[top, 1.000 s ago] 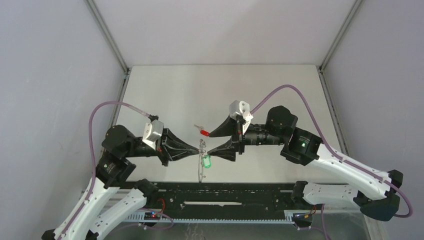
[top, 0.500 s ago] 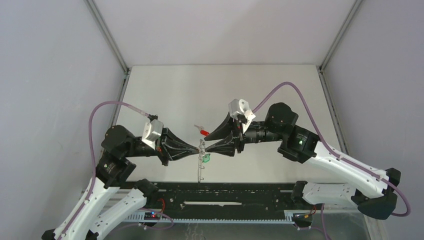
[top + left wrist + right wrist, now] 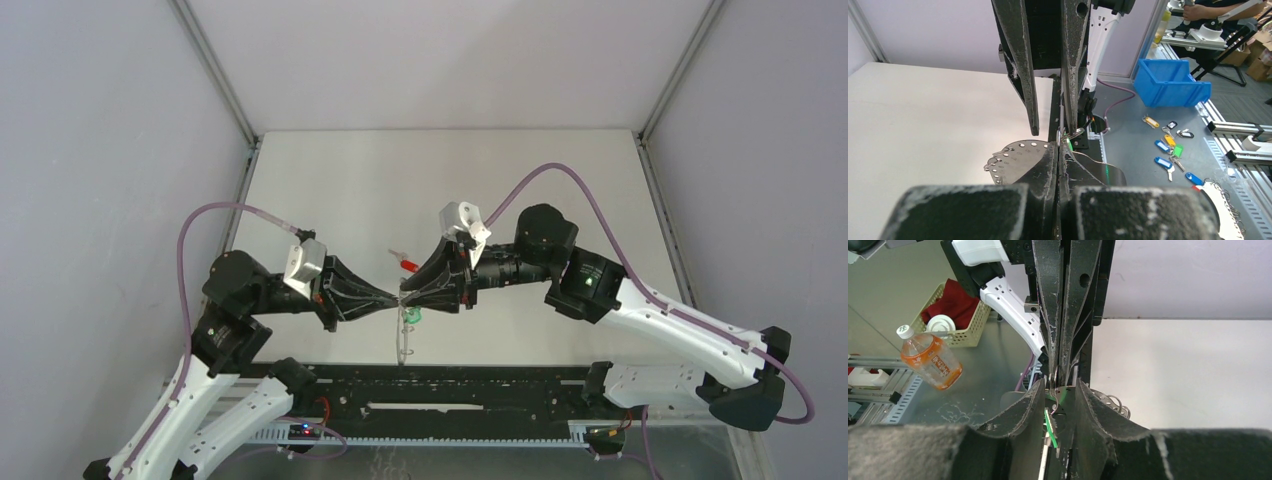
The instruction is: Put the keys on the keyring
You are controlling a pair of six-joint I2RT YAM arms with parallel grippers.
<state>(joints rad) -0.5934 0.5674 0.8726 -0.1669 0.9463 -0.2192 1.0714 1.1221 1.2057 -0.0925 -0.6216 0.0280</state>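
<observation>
My left gripper [image 3: 399, 300] is shut on the small metal ring [image 3: 1071, 134] of the keyring and holds it above the table's front part. The metal plate with small rings hangs down from it. The green-headed key [image 3: 411, 316] hangs at the ring, and in the right wrist view it [image 3: 1050, 427] sits edge-on between my right fingers. My right gripper [image 3: 405, 293] meets the left one tip to tip, its jaws narrow but apart around the ring [image 3: 1055, 386]. The red-headed key [image 3: 407, 263] lies on the table just behind the grippers.
A perforated grey metal plate [image 3: 1018, 155] with small rings hangs at the gripper tips. The black rail [image 3: 450, 385] runs along the front edge. Off the table are a blue bin [image 3: 1173, 82], loose tagged keys [image 3: 1168, 150], a bottle [image 3: 930, 362] and a basket [image 3: 955, 315].
My right gripper has moved left up to the left gripper's tips and its jaws have narrowed from wide open. The green key still hangs between them. The left arm has stayed still.
</observation>
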